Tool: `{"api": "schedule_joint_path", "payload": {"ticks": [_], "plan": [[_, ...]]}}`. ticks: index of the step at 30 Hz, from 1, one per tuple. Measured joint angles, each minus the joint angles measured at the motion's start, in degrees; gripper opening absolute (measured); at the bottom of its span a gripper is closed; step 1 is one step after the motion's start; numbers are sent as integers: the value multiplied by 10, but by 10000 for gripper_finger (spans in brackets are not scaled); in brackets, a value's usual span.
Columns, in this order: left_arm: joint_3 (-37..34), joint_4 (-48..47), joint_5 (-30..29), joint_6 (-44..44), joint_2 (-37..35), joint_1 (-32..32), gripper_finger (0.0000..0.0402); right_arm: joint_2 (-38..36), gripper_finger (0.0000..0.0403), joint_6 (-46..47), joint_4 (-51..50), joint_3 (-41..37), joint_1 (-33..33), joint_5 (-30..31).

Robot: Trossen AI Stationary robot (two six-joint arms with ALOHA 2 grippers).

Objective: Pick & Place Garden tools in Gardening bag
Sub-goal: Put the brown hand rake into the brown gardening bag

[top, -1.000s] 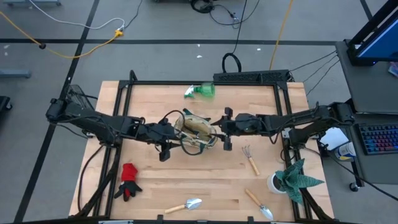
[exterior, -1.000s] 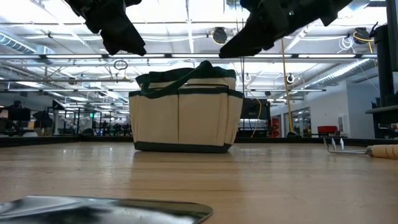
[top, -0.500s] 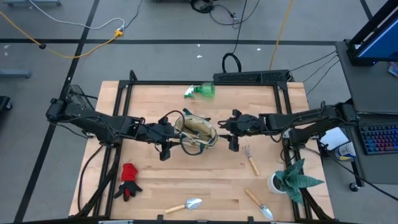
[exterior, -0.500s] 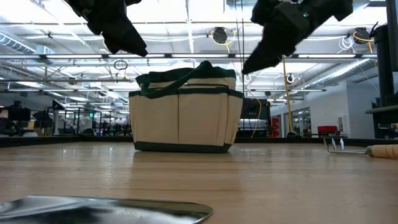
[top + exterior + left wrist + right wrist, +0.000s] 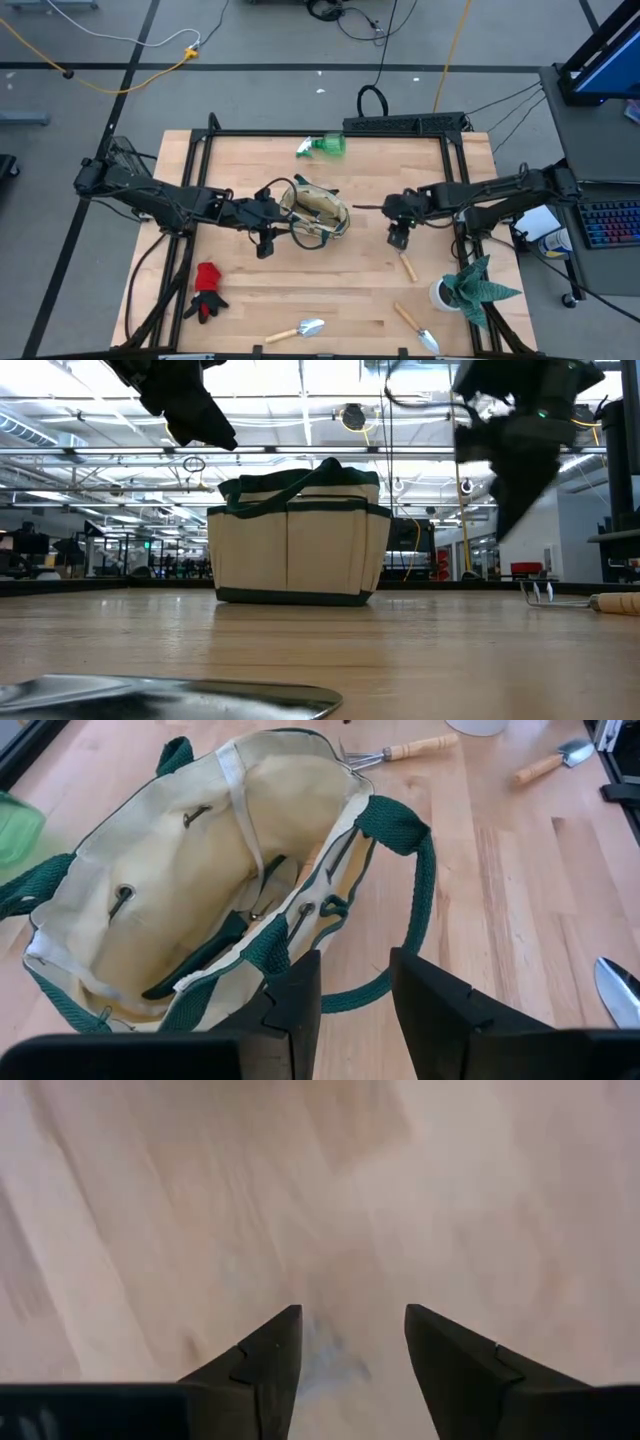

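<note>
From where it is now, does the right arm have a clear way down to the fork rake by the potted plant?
Probably yes. The right gripper hangs open, almost directly over the fork rake, whose prongs it hides from above. Only bare table surrounds the handle, and the potted plant stands apart from it.

The left tool (image 5: 355, 1010), fingers apart, hangs over the open gardening bag (image 5: 200, 900); a fork-rake (image 5: 395, 752) lies beyond on the worktop (image 5: 520, 900).

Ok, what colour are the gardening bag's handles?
Dark green handles on the cream gardening bag, clearest in the left wrist view.
</note>
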Motion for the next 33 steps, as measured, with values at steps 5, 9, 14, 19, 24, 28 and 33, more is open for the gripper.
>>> {"api": "schedule_joint_path", "payload": {"ticks": [5,9,14,19,24,28,33], "plan": [[0,0,0,1,0,0,127,0,171,0,-7,-34,0,-26],[0,0,0,0,0,0,127,0,168,0,-8,-54,0,-28],[0,0,0,1,0,0,127,0,162,0,-5,-72,0,-28],[0,1,0,1,0,0,127,0,157,-7,43,-96,0,-28],[0,1,0,1,0,0,127,0,157,-27,93,-120,0,-28],[0,1,0,3,0,0,127,0,157,-27,91,-129,0,-28],[0,1,0,22,0,0,127,0,153,-20,92,-141,0,-28]]}}
